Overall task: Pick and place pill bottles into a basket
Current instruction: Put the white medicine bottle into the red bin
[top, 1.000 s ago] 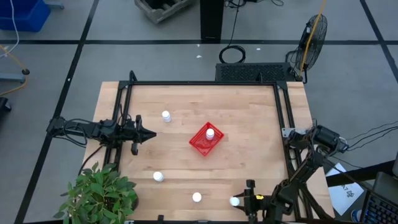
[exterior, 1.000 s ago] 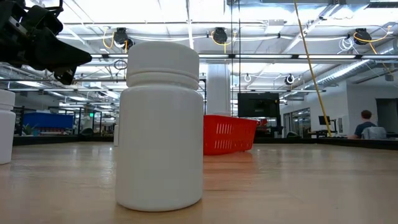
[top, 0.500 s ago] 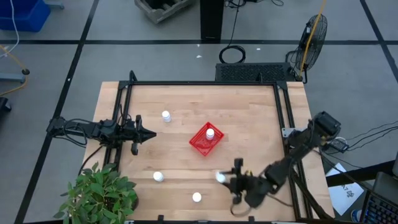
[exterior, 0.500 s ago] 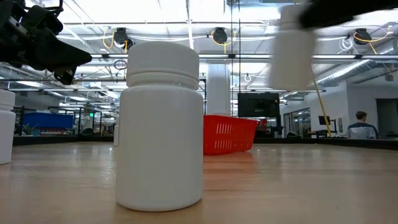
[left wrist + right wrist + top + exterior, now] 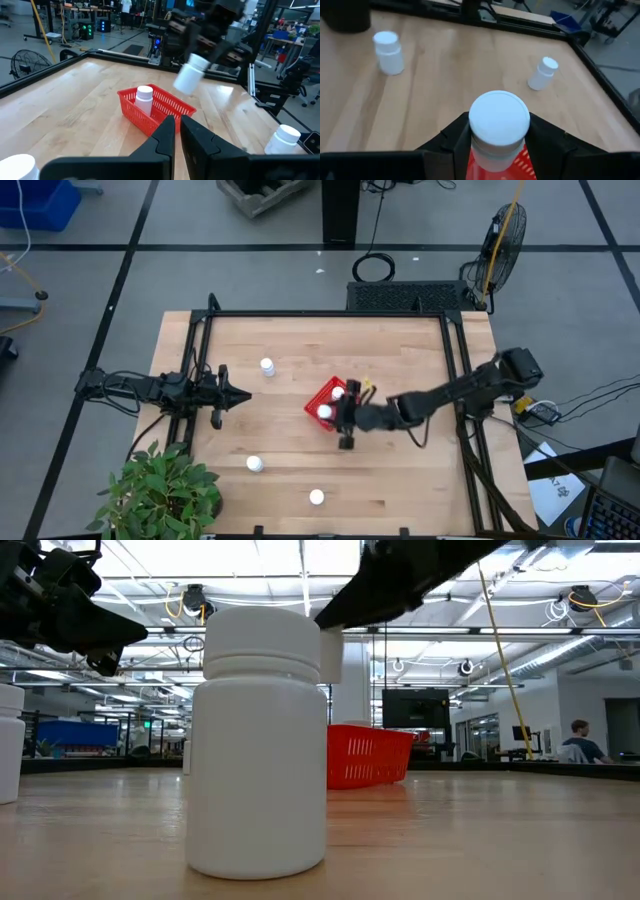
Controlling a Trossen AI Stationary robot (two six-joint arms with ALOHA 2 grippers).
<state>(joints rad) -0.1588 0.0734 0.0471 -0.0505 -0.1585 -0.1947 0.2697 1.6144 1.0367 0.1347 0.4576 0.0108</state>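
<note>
Now right end effector [image 5: 335, 415] grips 1 pill bottle [image 5: 326, 413] above the basket [image 5: 322, 395].

The basket [image 5: 328, 406] is sitting at the centre of the high view, with one bottle [image 5: 338, 393] standing in its upper corner. The right gripper [image 5: 341, 413] is hanging over the basket's lower right side, clamping a second bottle [image 5: 326, 412] above it. Three more bottles are standing apart on the table [image 5: 400, 350]: one [image 5: 267, 367] upper left of the basket, one [image 5: 255, 464] lower left, one [image 5: 317, 498] below. The left gripper [image 5: 238, 396] is waiting at the left edge
</note>
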